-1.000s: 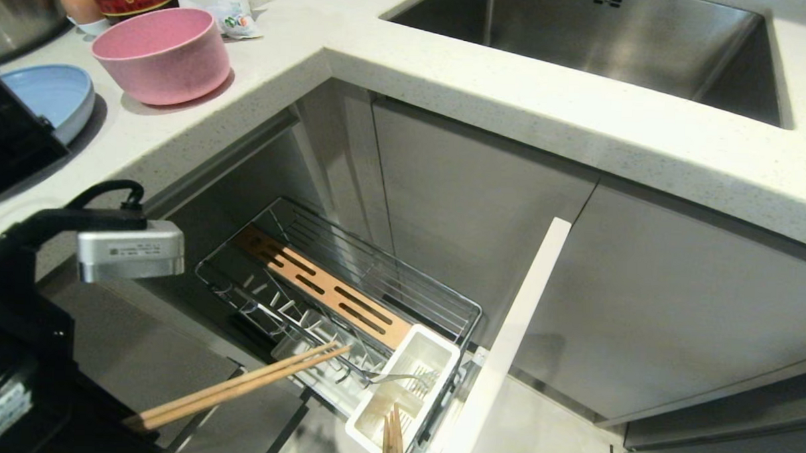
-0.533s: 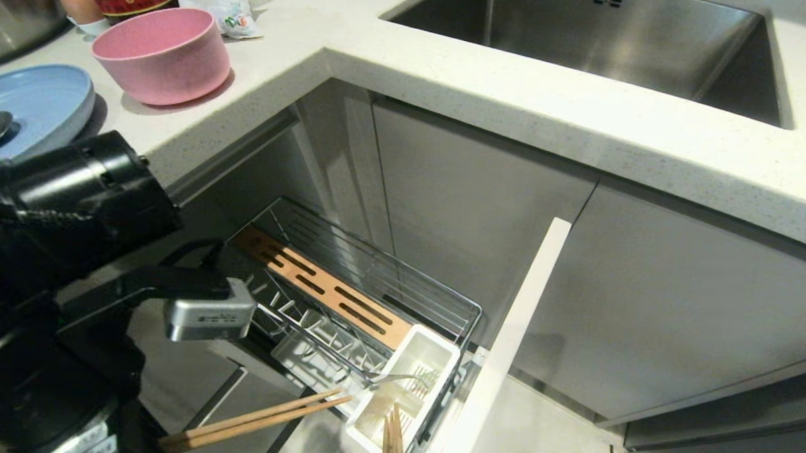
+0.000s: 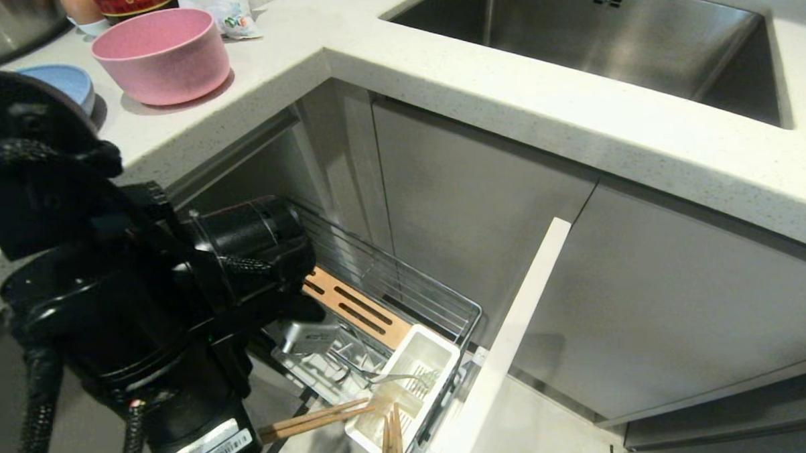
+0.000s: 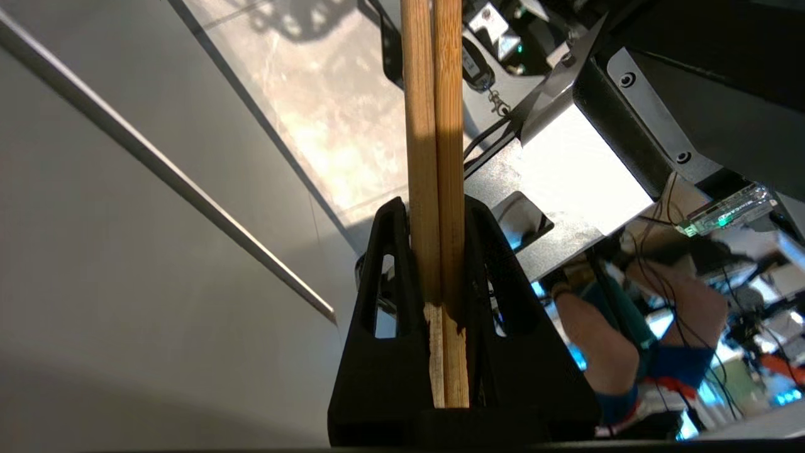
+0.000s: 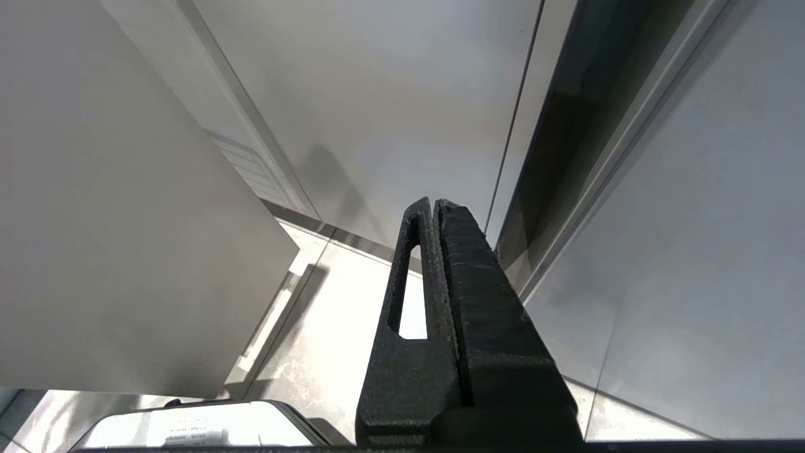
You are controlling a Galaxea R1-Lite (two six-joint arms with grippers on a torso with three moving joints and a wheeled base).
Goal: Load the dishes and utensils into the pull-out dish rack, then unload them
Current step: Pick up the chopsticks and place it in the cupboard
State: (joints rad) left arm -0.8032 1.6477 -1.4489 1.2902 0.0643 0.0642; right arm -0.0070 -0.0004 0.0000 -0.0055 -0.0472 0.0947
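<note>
The left gripper [image 4: 435, 214] is clamped on a pair of light wooden chopsticks [image 4: 433, 126]; in the left wrist view the two black fingers [image 4: 383, 277] press the sticks together from either side, with the thick ends seated down at the gripper's base and the long shafts running out past the fingertips. In the head view the left arm [image 3: 125, 297] fills the lower left of the scene, low in front of the counter, and the chopsticks jut out from under it with their tips at the near corner of the white plastic cutlery caddy [image 3: 432, 361]; whether they touch it cannot be told. A second pair of chopsticks [image 3: 390, 440] stands in the caddy's near end, and a slim silver fork [image 3: 391, 378] lies across its top. The caddy sits at the front of the pull-out dish rack [image 3: 401, 287], a chrome wire basket drawn out from the cabinet, with its slotted wooden strip [image 3: 356, 309] partly hidden by the arm and its white front panel [image 3: 513, 331] standing to the right. On the white counter [image 3: 515, 89] the pink bowl [image 3: 162, 54] stands upright, and the light-blue plate [image 3: 63, 80] shows beside it behind the arm. A steel sink [image 3: 584, 38] lies further right. The right gripper [image 5: 435, 211] appears in its own wrist view only, its fingers pressed together with nothing between them, pointing at grey cabinet panels.
</note>
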